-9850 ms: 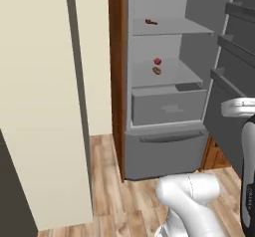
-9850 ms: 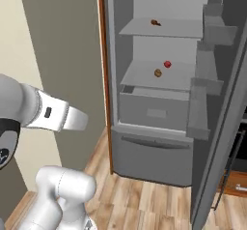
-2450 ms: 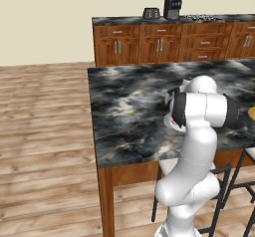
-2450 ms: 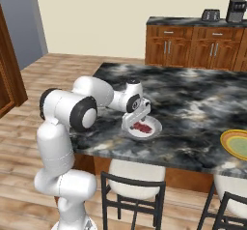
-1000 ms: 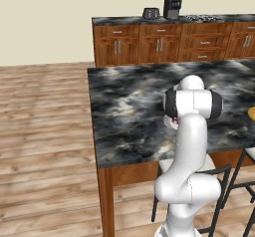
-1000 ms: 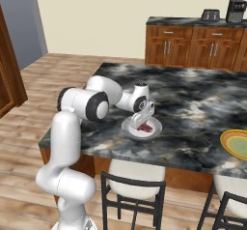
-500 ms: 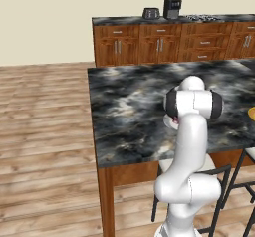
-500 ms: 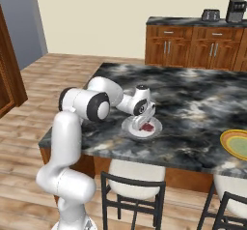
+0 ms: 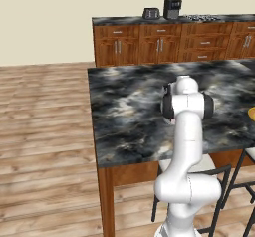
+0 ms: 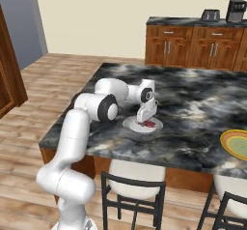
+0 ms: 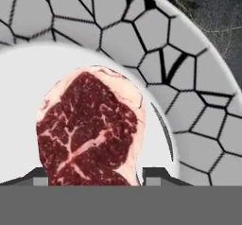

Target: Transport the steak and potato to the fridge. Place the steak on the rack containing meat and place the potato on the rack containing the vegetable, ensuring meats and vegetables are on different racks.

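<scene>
The steak, a red slab with pale marbling, lies flat on a white plate with a cracked-tile rim. That plate sits on the dark marble island, and the steak shows as a red patch on it. My gripper points down onto the plate, right over the steak. From the hand camera the gripper stands open, its fingertips on either side of the steak's near end. The potato and the fridge racks are out of view.
A yellow-green dish sits at the island's right edge. Black-framed stools stand under the near edge. Wooden cabinets along the back wall carry a toaster and a coffee machine. My arm hides the plate in the left base view, where the island shows.
The base has driven from the open fridge to the island. Over the last second the hand has sunk lower onto the plate, close over the steak.
</scene>
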Controlling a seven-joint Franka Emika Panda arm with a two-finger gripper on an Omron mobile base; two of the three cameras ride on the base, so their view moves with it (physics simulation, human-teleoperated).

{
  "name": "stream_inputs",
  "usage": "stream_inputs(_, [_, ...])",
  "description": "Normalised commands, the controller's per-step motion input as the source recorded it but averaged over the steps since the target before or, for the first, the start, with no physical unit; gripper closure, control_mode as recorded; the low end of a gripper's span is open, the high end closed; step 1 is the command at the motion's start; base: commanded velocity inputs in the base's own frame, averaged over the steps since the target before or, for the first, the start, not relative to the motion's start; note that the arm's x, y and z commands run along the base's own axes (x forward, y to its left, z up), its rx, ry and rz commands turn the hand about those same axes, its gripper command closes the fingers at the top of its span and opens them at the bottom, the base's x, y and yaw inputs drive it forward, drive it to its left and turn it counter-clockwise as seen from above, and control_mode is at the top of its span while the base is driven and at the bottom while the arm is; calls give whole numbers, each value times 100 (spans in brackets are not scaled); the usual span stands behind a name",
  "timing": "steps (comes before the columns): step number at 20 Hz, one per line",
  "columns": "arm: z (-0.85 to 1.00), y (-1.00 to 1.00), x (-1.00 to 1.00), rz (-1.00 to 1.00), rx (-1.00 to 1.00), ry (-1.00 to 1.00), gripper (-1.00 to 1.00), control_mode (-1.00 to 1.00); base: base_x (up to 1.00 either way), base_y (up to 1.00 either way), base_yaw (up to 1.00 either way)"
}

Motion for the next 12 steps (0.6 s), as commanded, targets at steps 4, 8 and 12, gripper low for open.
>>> stream_inputs(4, [-23,0,-33,6,0,-7,100,-100,0,0,0])
stream_inputs(8, [17,0,-53,0,0,-24,100,-100,0,0,0])
stream_inputs(12, [54,0,-73,0,0,-26,100,-100,0,0,0])
